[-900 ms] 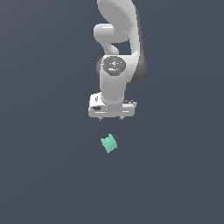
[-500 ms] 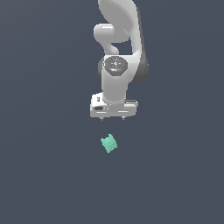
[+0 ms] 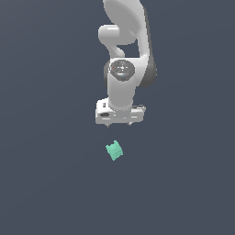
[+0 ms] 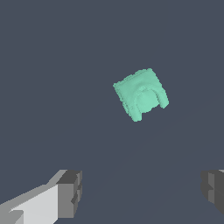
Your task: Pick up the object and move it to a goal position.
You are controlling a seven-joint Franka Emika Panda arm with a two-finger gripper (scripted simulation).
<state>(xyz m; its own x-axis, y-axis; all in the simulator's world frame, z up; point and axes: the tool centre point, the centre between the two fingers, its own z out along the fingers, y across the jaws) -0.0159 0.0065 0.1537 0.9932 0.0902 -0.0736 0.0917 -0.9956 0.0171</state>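
The object is a small mint-green blocky piece with ridged sides, lying on the dark grey floor below the arm in the exterior view. In the wrist view the object shows an arched hollow on one face. My white gripper hangs above it, pointing down, a short gap over it. The gripper is open and empty, its grey fingertips spread wide apart. The object lies ahead of the fingers, not between them.
The dark grey floor is flat all around. The white arm rises behind the gripper in the exterior view.
The gripper has shifted slightly to the exterior view's right and a little lower. The object has not moved.
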